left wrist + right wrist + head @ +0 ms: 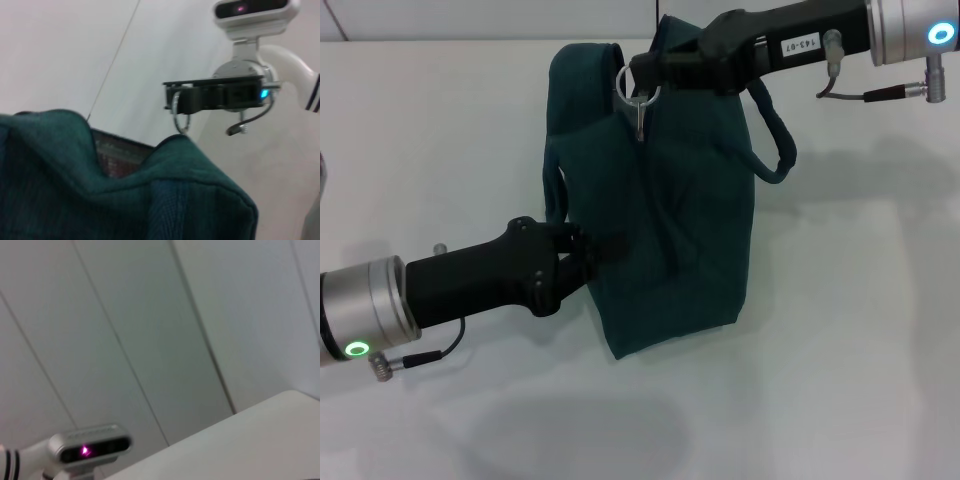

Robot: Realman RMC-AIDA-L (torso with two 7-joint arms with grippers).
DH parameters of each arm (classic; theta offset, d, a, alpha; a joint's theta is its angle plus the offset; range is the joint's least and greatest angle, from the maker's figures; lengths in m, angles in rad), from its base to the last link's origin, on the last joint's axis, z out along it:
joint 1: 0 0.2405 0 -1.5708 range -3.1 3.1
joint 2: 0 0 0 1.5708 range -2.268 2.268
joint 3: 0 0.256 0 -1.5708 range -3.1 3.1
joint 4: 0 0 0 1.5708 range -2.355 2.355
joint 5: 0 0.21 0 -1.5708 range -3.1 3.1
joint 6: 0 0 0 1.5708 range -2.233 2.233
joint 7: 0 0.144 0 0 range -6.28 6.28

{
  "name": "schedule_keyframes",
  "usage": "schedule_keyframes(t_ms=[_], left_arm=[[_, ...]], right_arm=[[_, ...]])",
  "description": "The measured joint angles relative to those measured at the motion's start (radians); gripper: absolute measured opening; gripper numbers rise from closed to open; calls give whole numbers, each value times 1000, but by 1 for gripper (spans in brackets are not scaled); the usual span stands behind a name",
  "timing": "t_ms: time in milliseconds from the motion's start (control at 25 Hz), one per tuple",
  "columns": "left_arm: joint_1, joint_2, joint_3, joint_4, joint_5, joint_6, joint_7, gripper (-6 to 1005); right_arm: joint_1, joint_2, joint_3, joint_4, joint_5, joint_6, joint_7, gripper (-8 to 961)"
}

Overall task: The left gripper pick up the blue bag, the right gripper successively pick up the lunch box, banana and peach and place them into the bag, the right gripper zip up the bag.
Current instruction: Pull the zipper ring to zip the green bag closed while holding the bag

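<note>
The blue bag (pixel 690 220) stands on the white table, a dark teal fabric bag that also fills the lower part of the left wrist view (pixel 150 200). My left gripper (pixel 592 250) is shut on the fabric of its left side. At the bag's top, my right gripper (pixel 642 72), with a white label on its body, is shut on the metal ring zip pull (pixel 638 90). The left wrist view shows the right gripper (pixel 172 100) with the ring (pixel 181 119) hanging from it, just above the bag's top edge. The lunch box, banana and peach are out of view.
One padded handle (pixel 775 140) hangs off the bag's right side. The white table (pixel 840 350) stretches around the bag. A gap (pixel 120 160) in the bag's top edge shows a dark inside. My left wrist camera (pixel 90 447) appears against the panelled wall.
</note>
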Motion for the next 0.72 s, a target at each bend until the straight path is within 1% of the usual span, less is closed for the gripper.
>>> schedule_keyframes(t_ms=[160, 320, 600, 720], left_arm=[[12, 0, 9, -1, 3, 16, 39, 63], [21, 0, 14, -1, 7, 16, 44, 64], [24, 0, 34, -2, 11, 16, 104, 64], [28, 0, 34, -18, -9, 16, 100, 63]], right_arm=[[1, -4, 34, 27, 0, 0, 4, 8], [1, -4, 38, 28, 6, -12, 2, 8], [2, 3, 39, 28, 10, -17, -1, 7], [2, 6, 34, 28, 10, -16, -2, 7]])
